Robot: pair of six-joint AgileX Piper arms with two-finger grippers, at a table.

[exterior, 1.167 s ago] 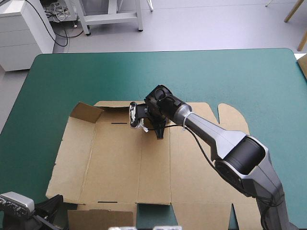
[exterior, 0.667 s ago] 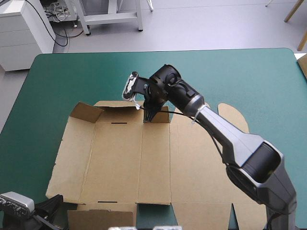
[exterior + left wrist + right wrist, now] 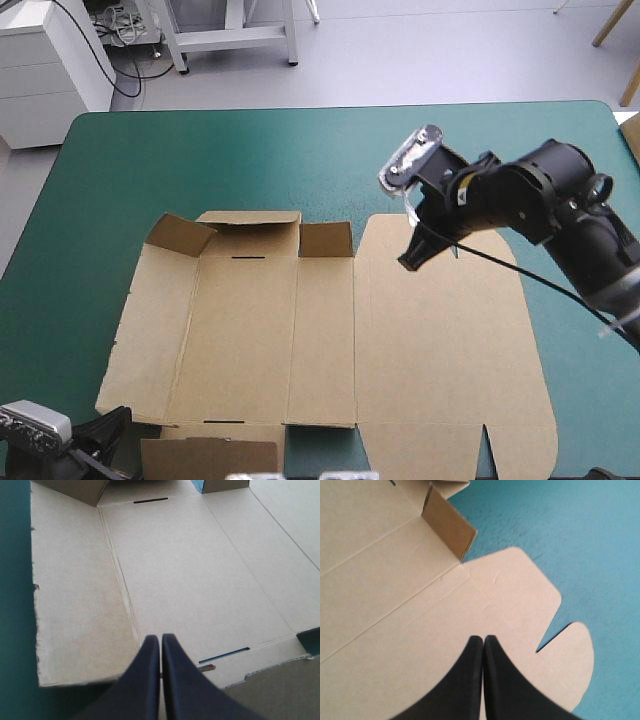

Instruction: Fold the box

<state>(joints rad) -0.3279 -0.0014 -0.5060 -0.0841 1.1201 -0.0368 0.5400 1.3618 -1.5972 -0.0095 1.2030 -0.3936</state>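
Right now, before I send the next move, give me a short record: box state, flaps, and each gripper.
box: brown sheet, spread open on the teal-green table
far flaps: three short ones raised along the far edge
right gripper: shut, empty, above the box's far right panel
left gripper: shut, empty, over the box's near left edge
folding: long walls not yet raised

The brown box (image 3: 330, 340) is lying spread open and mostly flat, a cut sheet of creased board with two narrow slots. Ahead of the left gripper (image 3: 161, 639) its broad panels are running out to short flaps standing raised along the far edge. Under the right gripper (image 3: 483, 640) its rounded, notched end is lying flat, with one raised flap just ahead.
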